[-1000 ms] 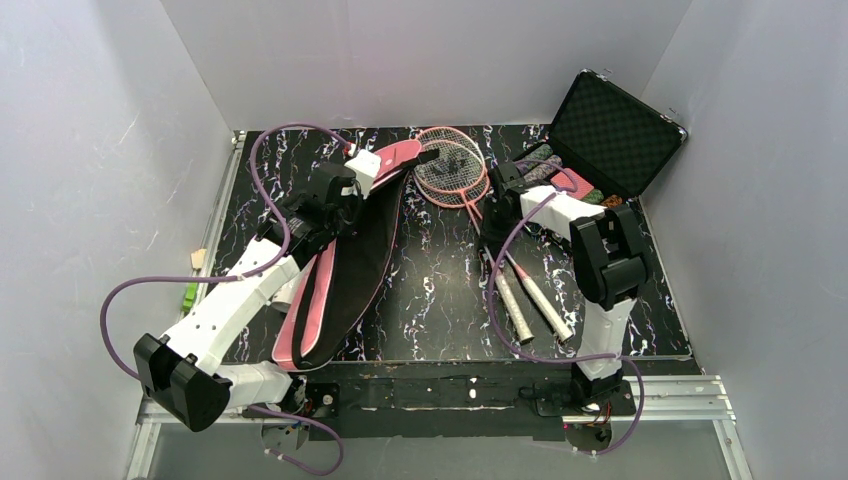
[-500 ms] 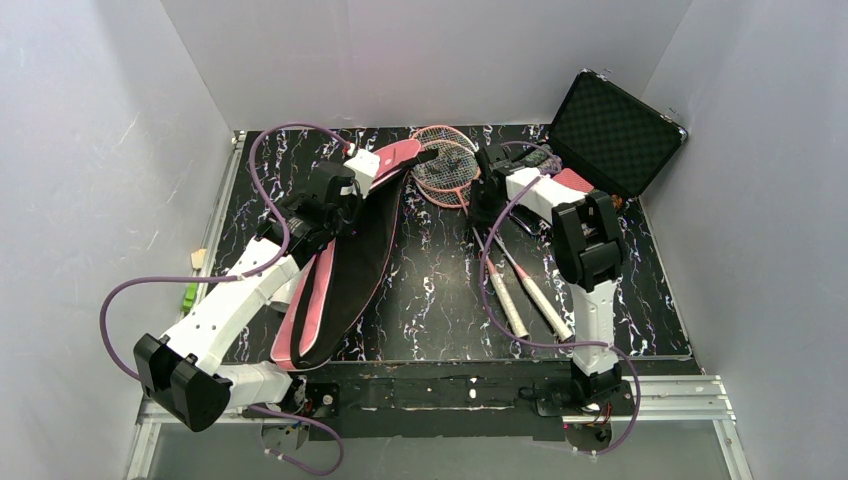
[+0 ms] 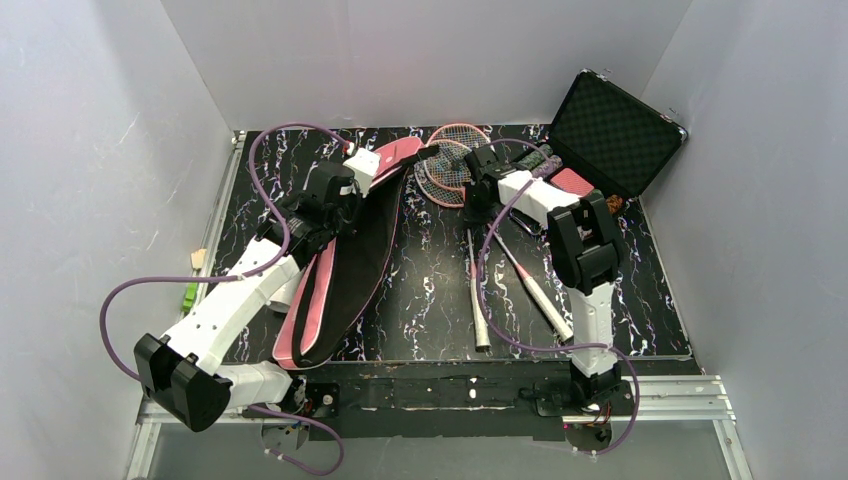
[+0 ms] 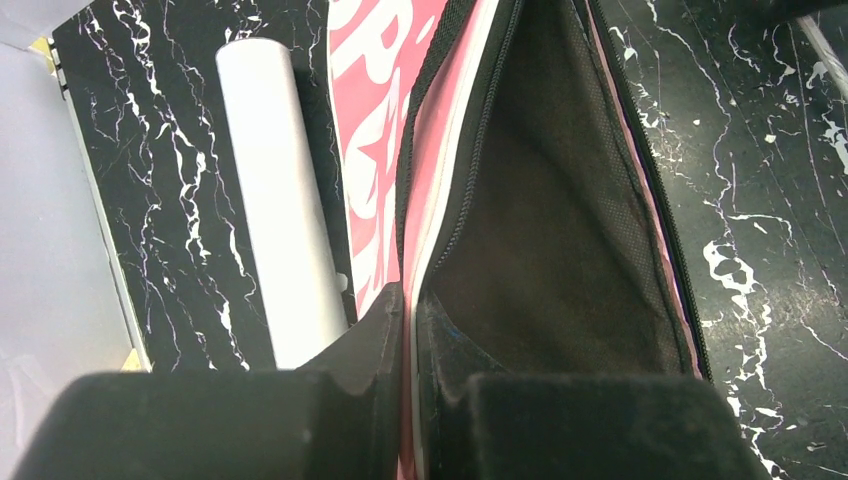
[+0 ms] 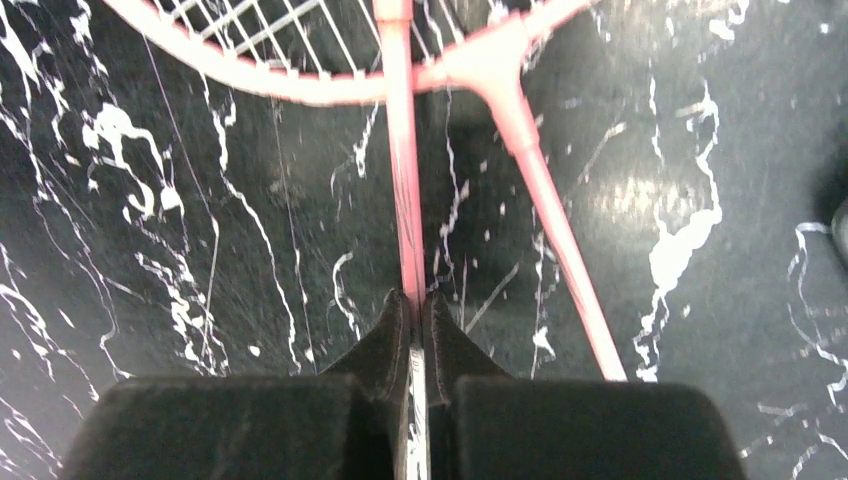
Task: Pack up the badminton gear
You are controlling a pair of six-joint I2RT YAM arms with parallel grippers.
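The left gripper (image 4: 410, 300) is pinched tight on the rim of the long pink bag (image 4: 560, 230), and the bag's mouth gapes open. The bag lies along the left side of the worktop (image 3: 430, 290). The white tube (image 4: 275, 200) lies just beside it, nearer the left edge. The right gripper (image 5: 415, 305) is squeezed on the thin pink stick of one racket (image 5: 400, 150). The other racket (image 5: 545, 210) lies beside it. Both heads sit near the far edge, with the handles pointing to the near edge.

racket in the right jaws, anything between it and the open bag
Nothing visible lies between the held racket and the bag, whose edge the left gripper pinches open. The second racket has its head crossing the held shaft, so it could drag along.
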